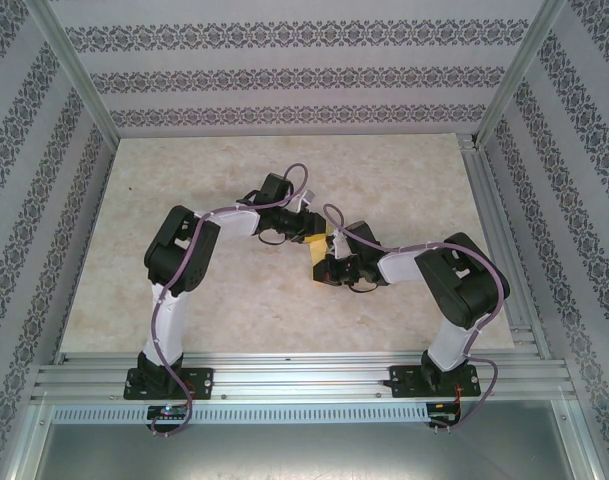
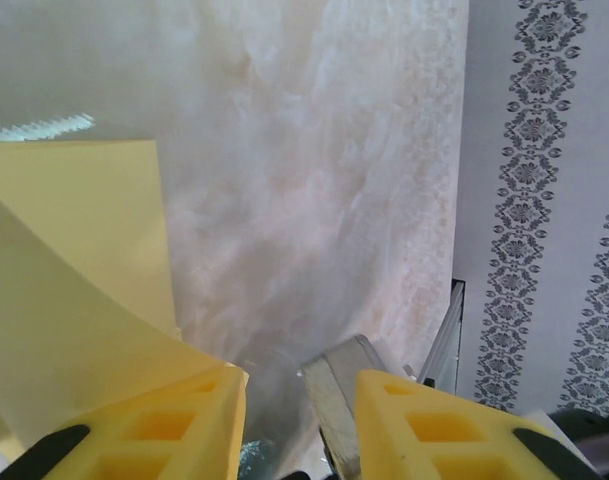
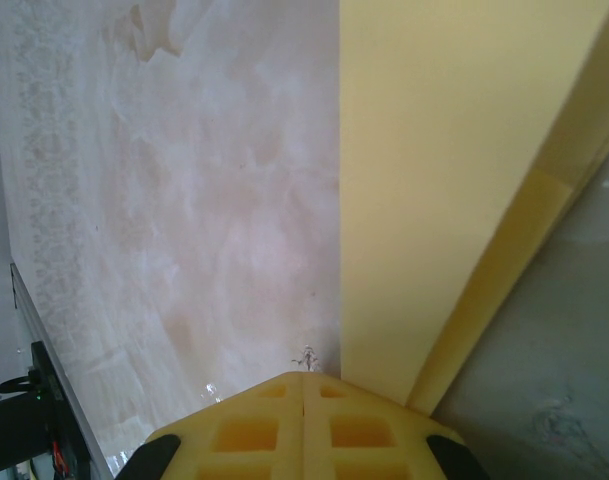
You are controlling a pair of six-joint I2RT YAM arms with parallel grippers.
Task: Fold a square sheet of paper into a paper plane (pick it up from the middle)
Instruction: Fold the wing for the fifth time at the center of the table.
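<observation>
In the top view the square sheet of paper (image 1: 318,250) lies mid-desk (image 1: 404,170), between the two arms. In the right wrist view its folded edge runs up the right half of the frame from the right gripper (image 3: 304,385), whose fingers are pressed together. The left gripper (image 2: 299,395) is spread, with the sheet at lower left.

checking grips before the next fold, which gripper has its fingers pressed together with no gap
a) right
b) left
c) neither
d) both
a, the right gripper has its fingers meeting flush, while the left gripper has the table showing between its fingers.
</observation>
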